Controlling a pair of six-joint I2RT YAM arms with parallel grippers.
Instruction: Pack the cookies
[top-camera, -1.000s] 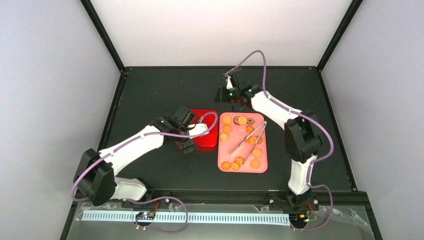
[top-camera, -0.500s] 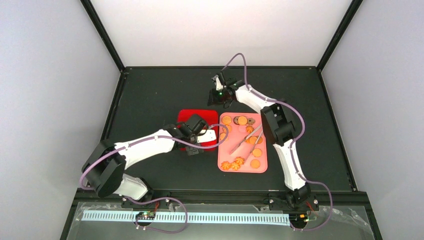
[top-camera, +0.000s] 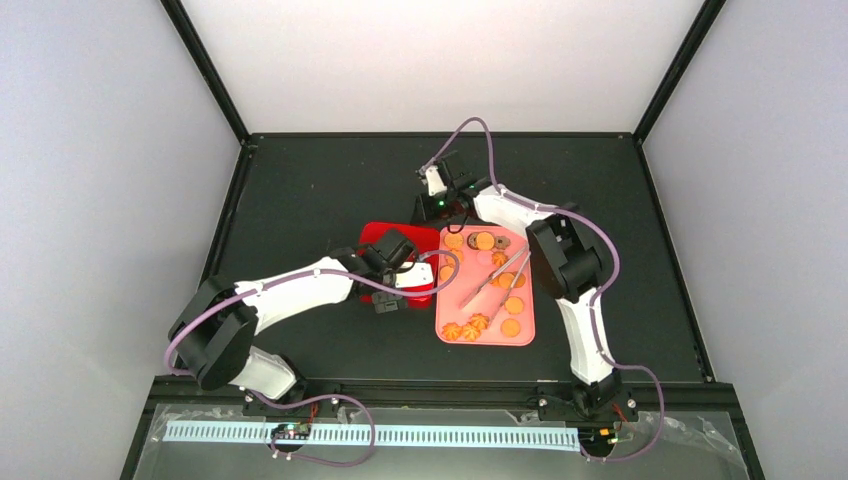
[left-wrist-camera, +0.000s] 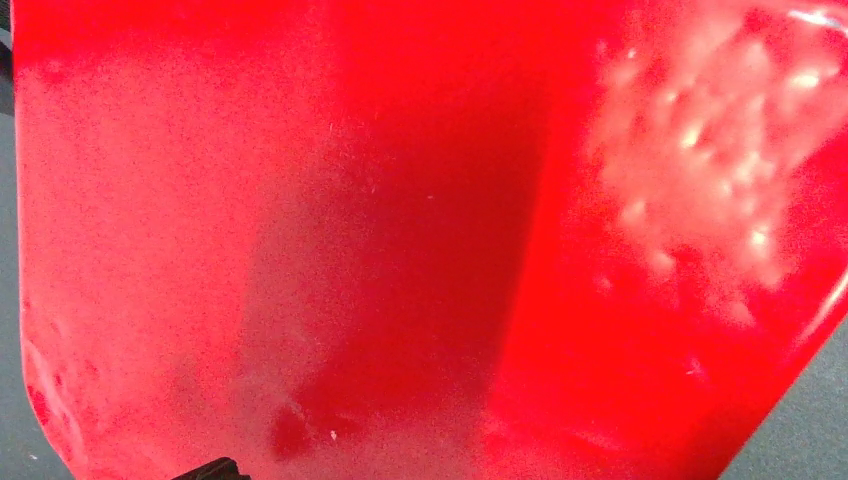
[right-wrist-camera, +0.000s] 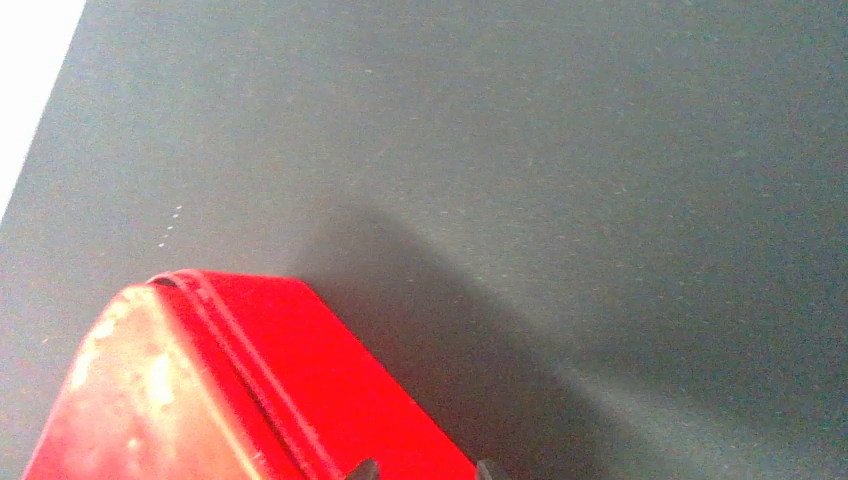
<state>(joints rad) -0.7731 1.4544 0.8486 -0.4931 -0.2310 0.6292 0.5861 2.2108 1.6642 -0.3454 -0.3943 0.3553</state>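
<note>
The cookies (top-camera: 484, 240), orange rounds with a few dark ones, lie on a pink tray (top-camera: 527, 335) right of centre. A red tin (top-camera: 375, 235) sits just left of the tray. My left gripper (top-camera: 393, 280) hangs low over the tin's near half, jaws wide. The red lid (left-wrist-camera: 300, 200) fills the left wrist view, with only one black fingertip (left-wrist-camera: 210, 468) showing. My right gripper (top-camera: 432, 208) is at the tin's far right corner. Its tips (right-wrist-camera: 425, 470) stand narrowly apart, with the tin's corner wall (right-wrist-camera: 330, 400) between them. No cookie is held.
Metal tongs (top-camera: 497, 279) lie diagonally across the tray among the cookies. Black table (right-wrist-camera: 600, 150) stretches beyond the tin to the back wall. The right arm's elbow (top-camera: 560, 255) hangs above the tray's right side.
The right gripper swung left, then back down to the tin's far corner, its jaws narrowing. The left gripper slid right over the tin, then held still.
</note>
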